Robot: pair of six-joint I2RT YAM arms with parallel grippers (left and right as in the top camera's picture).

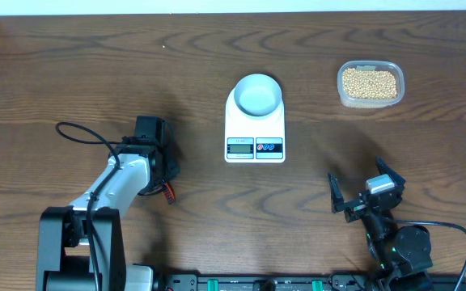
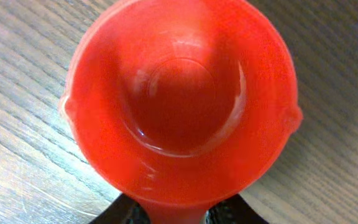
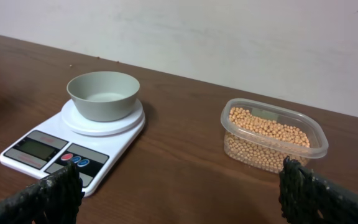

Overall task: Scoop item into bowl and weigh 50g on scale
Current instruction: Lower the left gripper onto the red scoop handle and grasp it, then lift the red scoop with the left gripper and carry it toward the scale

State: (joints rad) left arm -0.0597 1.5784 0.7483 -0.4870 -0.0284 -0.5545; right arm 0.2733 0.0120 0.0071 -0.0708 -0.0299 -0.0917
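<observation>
Dark brown wood grain covers the desk [image 1: 71,65], and the right wrist view shows a pale wall behind it. At the centre of the overhead view sits the white scale [image 1: 255,137], its grey display and its red and blue buttons on the 6 o'clock edge; the digits are too small to read. The bowl [image 1: 258,94] stands upright on the round platter at the scale's 12 o'clock end, its pale inside bare. At 2 o'clock from the scale, well apart from it, a clear tub [image 1: 339,85] holds the beans [image 1: 370,83], which fill much of it.

At 8 o'clock from the scale lies the left arm [image 1: 120,174]. Its wrist view is almost filled by a red scoop [image 2: 179,99] just above the wood, cup facing the camera and bare inside. The scoop's handle runs down to the 6 o'clock edge, where the left gripper [image 2: 176,214] clamps it between dark fingers.

At 4 o'clock from the scale, near the desk's front edge, the right gripper [image 1: 361,184] is spread wide and holds nothing. Its wrist view looks toward the scale and tub, with both fingers low in the corners.
</observation>
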